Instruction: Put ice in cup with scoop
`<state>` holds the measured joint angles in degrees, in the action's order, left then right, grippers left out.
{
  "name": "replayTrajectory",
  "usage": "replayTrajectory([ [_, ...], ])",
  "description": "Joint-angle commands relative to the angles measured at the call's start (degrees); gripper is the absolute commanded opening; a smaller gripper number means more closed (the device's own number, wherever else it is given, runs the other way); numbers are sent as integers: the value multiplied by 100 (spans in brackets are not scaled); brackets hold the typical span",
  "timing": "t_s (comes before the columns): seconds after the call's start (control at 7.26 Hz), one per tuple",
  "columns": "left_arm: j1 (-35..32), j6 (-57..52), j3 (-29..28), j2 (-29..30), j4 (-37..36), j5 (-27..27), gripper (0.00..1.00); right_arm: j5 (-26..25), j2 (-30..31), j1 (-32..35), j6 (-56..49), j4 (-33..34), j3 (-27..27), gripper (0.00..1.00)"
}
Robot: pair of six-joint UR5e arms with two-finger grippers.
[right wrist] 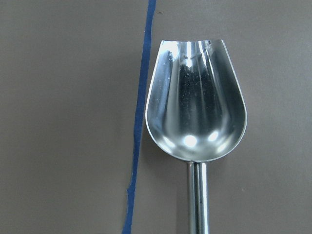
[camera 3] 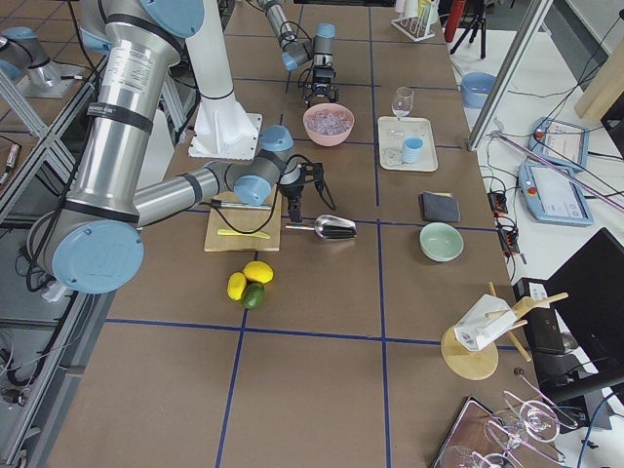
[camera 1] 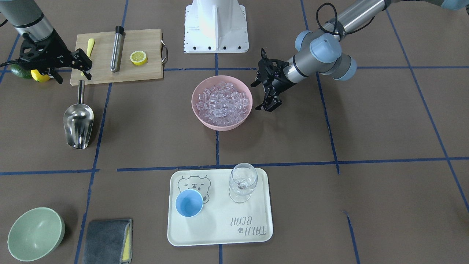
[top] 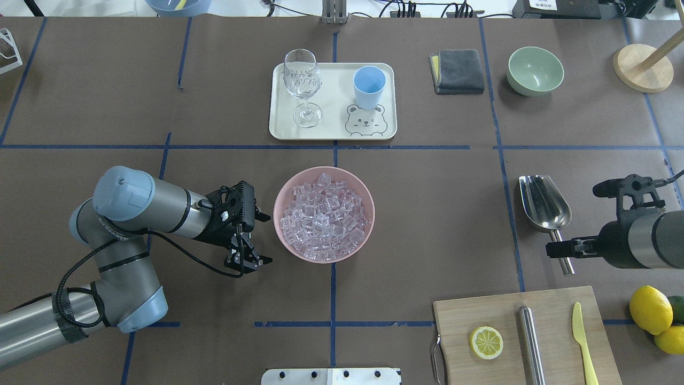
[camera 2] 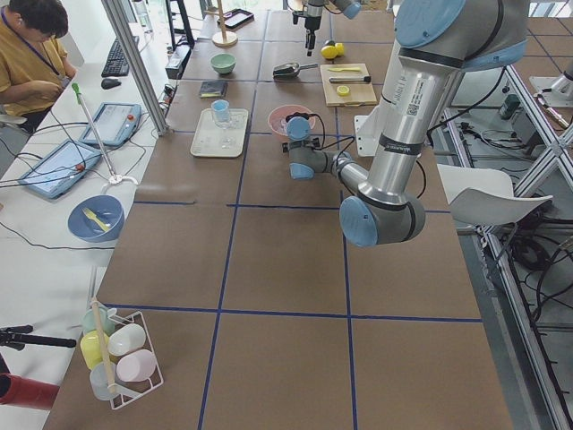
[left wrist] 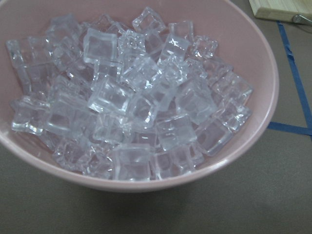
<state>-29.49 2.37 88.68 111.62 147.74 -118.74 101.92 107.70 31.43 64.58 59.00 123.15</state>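
The ice (camera 1: 221, 101) fills a pink bowl (camera 1: 196, 110) at the table's middle; it fills the left wrist view (left wrist: 131, 97). My left gripper (top: 262, 239) is open and empty, close beside the bowl (top: 281, 235). The steel scoop (top: 545, 203) lies empty on the table, trough towards the tray. My right gripper (top: 553, 249) hangs open over the scoop's handle, apart from it. The right wrist view shows the scoop (right wrist: 197, 107) from above. The light-blue cup (top: 368, 85) stands empty and upright on the cream tray (top: 331, 128).
A wine glass (top: 302, 80) stands on the tray next to the cup. A wooden cutting board (top: 556, 305) holds a lemon half, a steel tube and a yellow knife. Lemons (top: 649, 309) lie beside it. A green bowl (top: 535, 69) and a grey cloth (top: 457, 70) are at the far right.
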Motion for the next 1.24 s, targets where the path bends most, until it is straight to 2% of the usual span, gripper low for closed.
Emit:
replayTrajectory([
  [0.0, 5, 17, -9, 26, 0, 150, 100, -829, -12, -436, 274, -20, -289, 100],
  [0.14, -4, -26, 0, 9, 9, 141, 100, -963, -274, -462, 274, -38, -614, 100],
  [0.41, 5, -26, 17, 18, 9, 132, 100, -1034, -338, -463, 291, -229, -845, 97],
  [0.55, 5, -18, 17, 18, 9, 132, 100, -1034, -312, -463, 326, -283, -863, 76],
  [0.69, 5, -18, 17, 18, 9, 123, 100, -1026, -311, -463, 440, -284, -863, 28],
  [0.83, 5, -18, 17, 26, 9, 123, 100, -991, -277, -463, 432, -293, -855, 0],
  [1.1, 5, -9, 17, 26, 0, 132, 100, -729, -241, -472, 432, -363, -837, 0],
])
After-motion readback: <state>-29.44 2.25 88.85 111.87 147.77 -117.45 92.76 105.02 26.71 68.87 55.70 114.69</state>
